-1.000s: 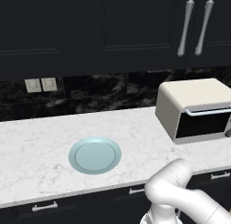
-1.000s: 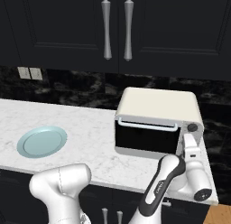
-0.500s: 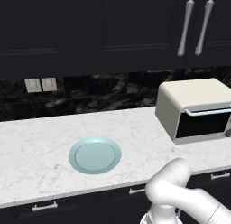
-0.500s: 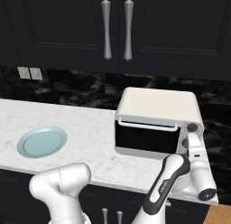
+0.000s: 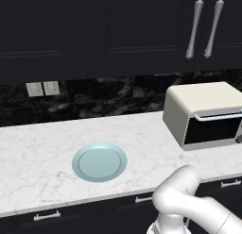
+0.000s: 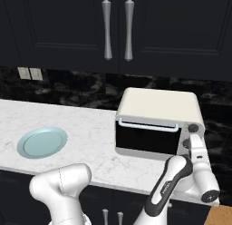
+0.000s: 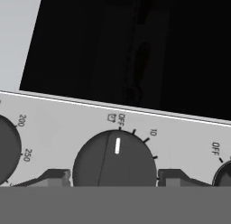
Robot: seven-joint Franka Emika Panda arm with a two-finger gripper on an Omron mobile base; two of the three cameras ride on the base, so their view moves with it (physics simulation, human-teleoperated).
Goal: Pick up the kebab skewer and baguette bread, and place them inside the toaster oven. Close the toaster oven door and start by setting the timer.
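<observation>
The cream toaster oven [image 5: 203,110] [image 6: 158,113] stands on the counter with its dark glass door [image 6: 147,140] shut and the silver handle [image 6: 147,125] along the door's top. My gripper [image 6: 190,141] [image 7: 114,177] is at the control panel on the oven's right end. Its two fingertips [image 7: 54,177] press against either side of the middle knob [image 7: 115,162], the timer. The knob's white mark points straight at OFF. The kebab skewer and baguette bread are hidden from view; nothing can be made out through the dark glass.
A light blue plate [image 5: 99,162] [image 6: 42,142] lies bare on the white marble counter left of the oven. Other knobs flank the timer [image 7: 6,148] [image 7: 223,173]. Dark upper cabinets hang above, and a black backsplash with outlets [image 5: 43,88] runs behind.
In the right base view my wrist has shifted a little at the oven's right end. The oven, its door and the plate stand as before.
</observation>
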